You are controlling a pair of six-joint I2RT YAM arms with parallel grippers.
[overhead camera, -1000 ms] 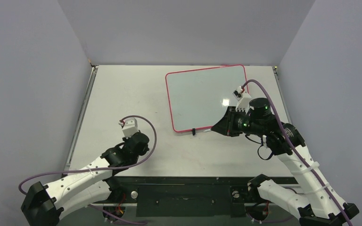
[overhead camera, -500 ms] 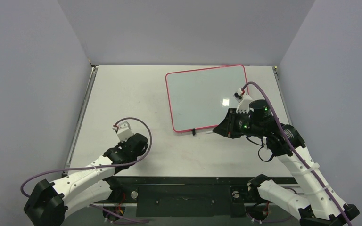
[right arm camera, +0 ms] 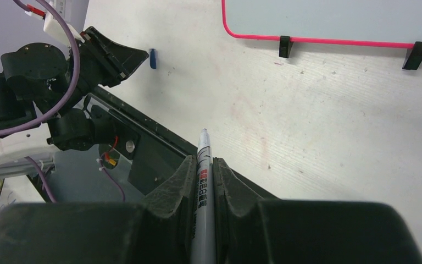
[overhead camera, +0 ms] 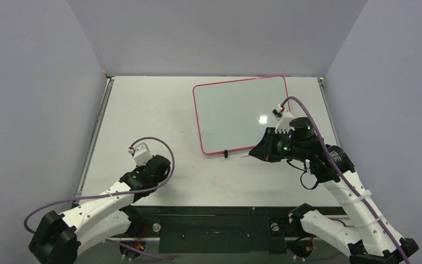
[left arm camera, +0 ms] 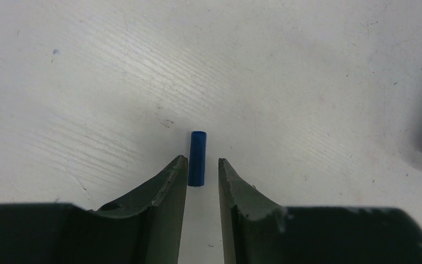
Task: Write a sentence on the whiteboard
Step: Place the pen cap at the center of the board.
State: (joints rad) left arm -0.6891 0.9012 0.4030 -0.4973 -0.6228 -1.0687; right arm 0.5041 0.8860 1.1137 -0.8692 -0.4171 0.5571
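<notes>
The whiteboard (overhead camera: 239,113) lay flat on the far right part of the counter (overhead camera: 143,110). The right jaws were clamped on a marker (right arm camera: 204,144), just off the whiteboard's near edge. The left jaws stood slightly apart, a small blue cap (left arm camera: 198,148) lying on the counter between their tips.

- The whiteboard (overhead camera: 236,113) is laid flat on the far right part of the table (overhead camera: 143,121), slightly skewed.
- Its glossy pale surface is framed by a thin red-pink rim; black clips (right arm camera: 286,47) are fixed on its near edge.
</notes>
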